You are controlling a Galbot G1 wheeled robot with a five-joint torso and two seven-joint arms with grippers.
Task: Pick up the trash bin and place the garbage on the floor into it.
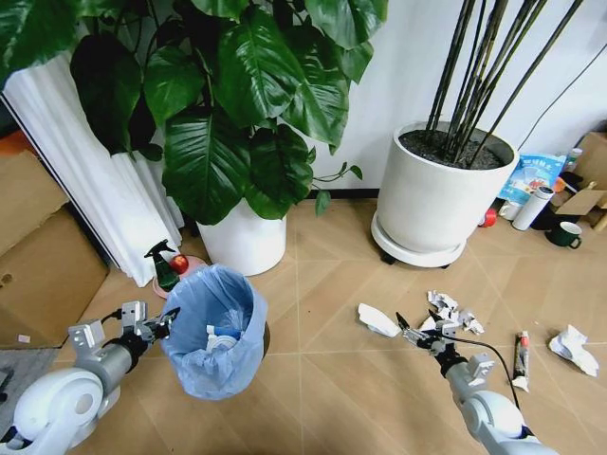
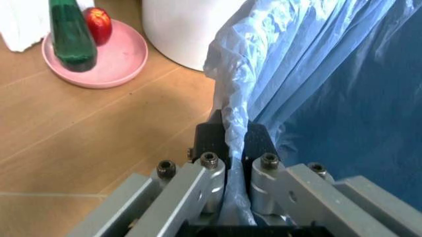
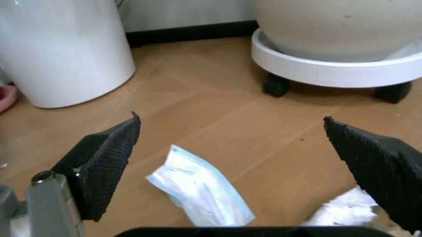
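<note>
The trash bin (image 1: 216, 332), a dark round bin lined with a crinkly light blue bag, is at the lower left of the head view. My left gripper (image 1: 163, 320) is shut on the bag's rim (image 2: 232, 129), the plastic pinched between its fingers (image 2: 209, 140). My right gripper (image 1: 420, 332) hangs open low over the wooden floor (image 1: 322, 284). Just beyond its spread pads (image 3: 105, 158) lies a blue-white packet (image 3: 197, 187) (image 1: 377, 319). Crumpled white paper wads (image 1: 450, 310) lie beside that gripper. A tube-like wrapper (image 1: 521, 354) and another white wad (image 1: 574, 347) lie farther right.
A white pot with a leafy plant (image 1: 245, 237) stands right behind the bin. A larger white pot on a wheeled base (image 1: 438, 201) stands behind the litter. A pink plate (image 2: 125, 59) with a green spray bottle and an apple sits left of the bin. Cardboard boxes (image 1: 43, 265) line the left.
</note>
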